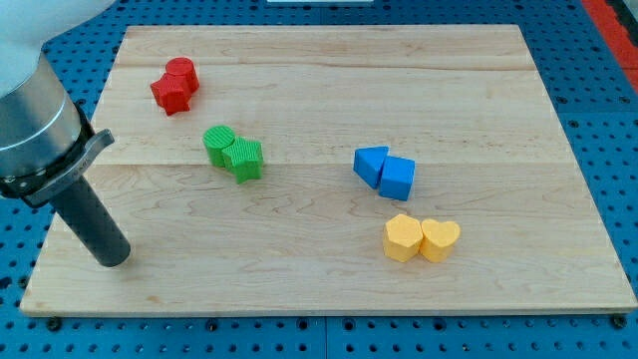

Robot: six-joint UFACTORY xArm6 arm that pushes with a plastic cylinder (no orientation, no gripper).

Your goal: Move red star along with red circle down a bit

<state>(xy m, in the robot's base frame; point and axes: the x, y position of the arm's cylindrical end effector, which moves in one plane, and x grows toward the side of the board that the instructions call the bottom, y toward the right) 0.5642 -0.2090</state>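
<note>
The red star (169,93) and the red circle (183,72) sit touching at the board's upper left, the circle just above and right of the star. My tip (113,256) rests on the board near its lower left corner, well below the red pair and apart from every block.
A green circle (218,143) and green star (245,159) touch below and right of the red pair. A blue triangle (370,165) and blue cube (398,179) sit right of centre. A yellow hexagon (403,237) and yellow heart (440,239) lie at lower right. The wooden board (319,289) lies on a blue pegboard.
</note>
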